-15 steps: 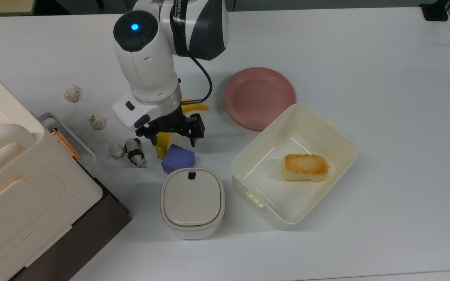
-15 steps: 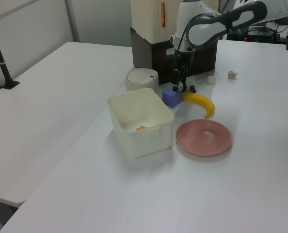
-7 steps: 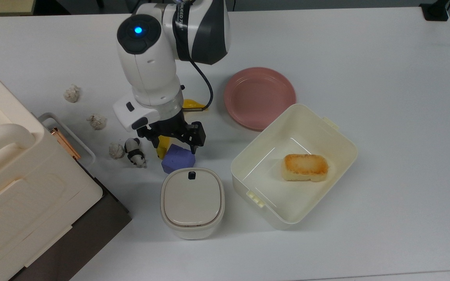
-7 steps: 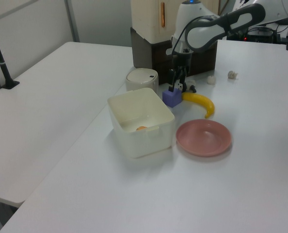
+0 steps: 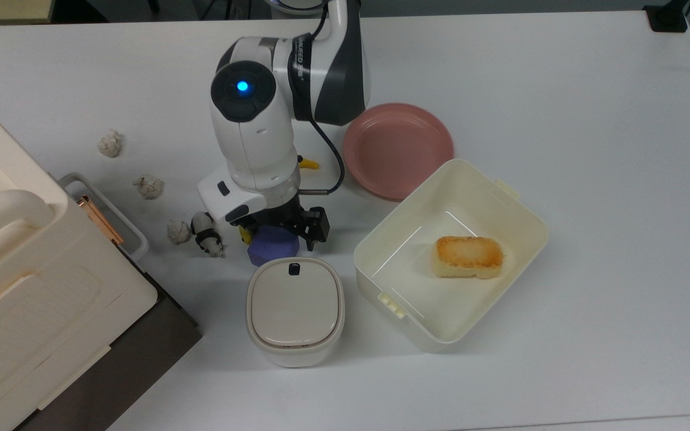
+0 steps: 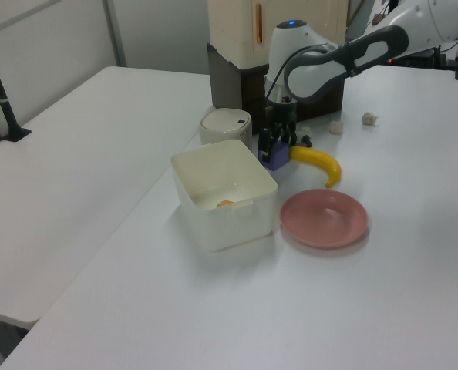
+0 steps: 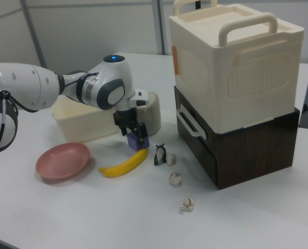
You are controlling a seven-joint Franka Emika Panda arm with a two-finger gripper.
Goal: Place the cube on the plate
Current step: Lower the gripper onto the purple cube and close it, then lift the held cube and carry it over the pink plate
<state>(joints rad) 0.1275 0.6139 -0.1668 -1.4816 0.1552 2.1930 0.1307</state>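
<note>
Hand [image 5: 285, 230] down over the cube [image 5: 273, 246], fingers spread either side, nothing gripped yet. Risk of nudging the lidded canister [image 5: 294, 310] at 6 o'clock or banana [image 7: 124, 164] beside it. Plate [image 5: 398, 149] bare at 2 o'clock, beyond.

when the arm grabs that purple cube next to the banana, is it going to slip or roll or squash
The cube has flat, matte faces, so it probably won't roll and should give the gripper decent purchase. It holds crisp edges, so it likely stays stiff rather than squashing. Small as it is beside the plate, it is probably light, though a nudge might slide it into the banana.
</note>
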